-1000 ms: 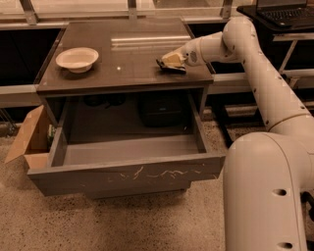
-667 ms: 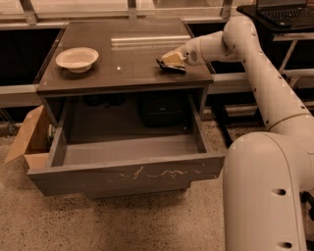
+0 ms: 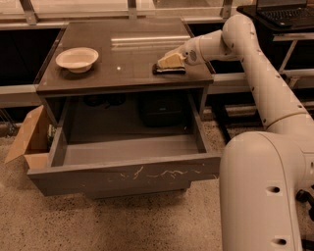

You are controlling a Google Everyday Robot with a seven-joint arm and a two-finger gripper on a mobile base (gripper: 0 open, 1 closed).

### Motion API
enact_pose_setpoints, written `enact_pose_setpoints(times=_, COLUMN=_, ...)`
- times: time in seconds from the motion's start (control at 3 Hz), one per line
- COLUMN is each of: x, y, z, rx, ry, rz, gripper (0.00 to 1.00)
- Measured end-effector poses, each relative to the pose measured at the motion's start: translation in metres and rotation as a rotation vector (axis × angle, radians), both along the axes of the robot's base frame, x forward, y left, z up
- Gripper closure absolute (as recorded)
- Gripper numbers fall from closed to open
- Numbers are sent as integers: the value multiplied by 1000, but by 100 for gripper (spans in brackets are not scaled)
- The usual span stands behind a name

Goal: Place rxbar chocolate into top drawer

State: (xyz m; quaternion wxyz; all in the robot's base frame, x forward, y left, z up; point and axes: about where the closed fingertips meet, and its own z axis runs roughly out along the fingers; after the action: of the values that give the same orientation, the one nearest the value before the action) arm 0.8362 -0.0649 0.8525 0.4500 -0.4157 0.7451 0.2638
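Observation:
The rxbar chocolate [image 3: 169,71] is a dark flat bar lying on the right side of the tabletop, near its front edge. My gripper [image 3: 169,62] reaches in from the right and sits right over the bar, its pale fingertips down at the bar's top. The top drawer [image 3: 127,149] is pulled open below the tabletop, grey, with whitish scratches on its front panel. Its inside holds dark things at the back.
A white round bowl [image 3: 77,59] stands on the left of the tabletop [image 3: 122,49]. A brown cardboard box [image 3: 29,139] sits on the floor left of the drawer. My white arm and base fill the right side. A laptop [image 3: 287,10] is at the back right.

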Motion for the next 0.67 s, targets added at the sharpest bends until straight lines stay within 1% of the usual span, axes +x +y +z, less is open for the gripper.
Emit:
enact_pose_setpoints(times=0.33, x=1, y=0, z=-5, rx=-27, ry=8, rz=3, gripper=0)
enact_pose_setpoints(times=0.67, x=2, y=-4, z=-15, rx=-59, ry=10, rz=23, gripper=0)
